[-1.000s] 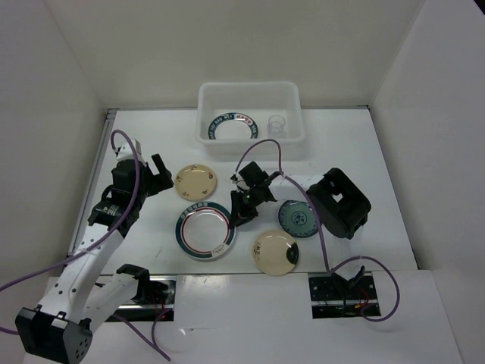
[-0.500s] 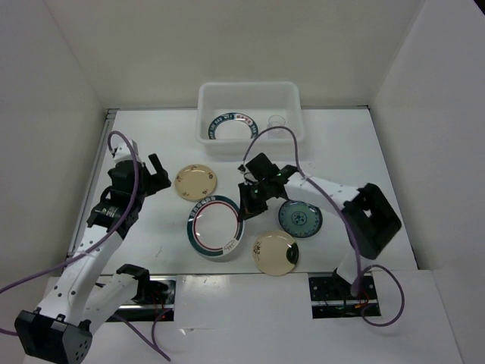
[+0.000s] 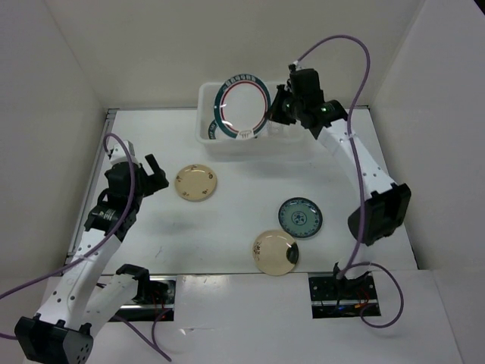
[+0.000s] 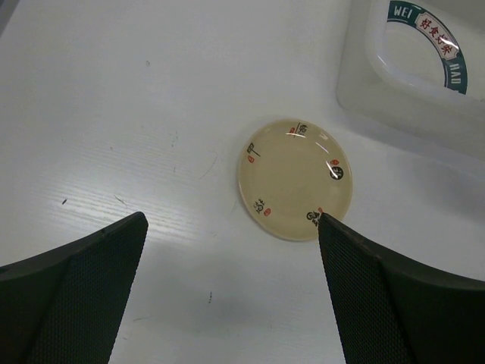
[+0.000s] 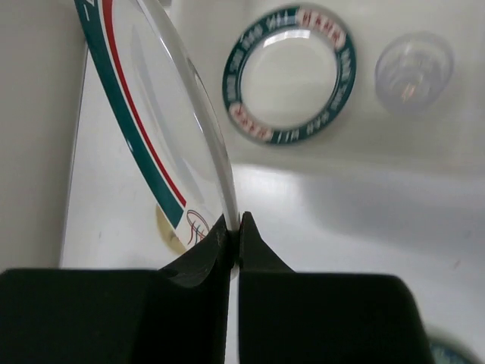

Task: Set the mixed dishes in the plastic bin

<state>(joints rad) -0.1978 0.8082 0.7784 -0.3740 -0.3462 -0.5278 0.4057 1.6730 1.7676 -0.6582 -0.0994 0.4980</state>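
**A:** Status, right side?
**B:** Right gripper (image 5: 233, 227): jaws pinched tight on the rim of a green-rimmed plate (image 3: 242, 108), which is held on edge above the bin (image 3: 227, 149).
**A:** Bin contents?
**B:** A matching plate (image 5: 288, 73) and a glass cup (image 5: 413, 72), side by side.
**A:** Left side?
**B:** Left gripper (image 4: 231, 220): jaws wide, holding nothing, above a cream plate (image 4: 295, 178) on the surface (image 3: 341, 167). A second cream plate (image 3: 275, 252) and a teal plate (image 3: 300, 217) lie nearer the arm bases.
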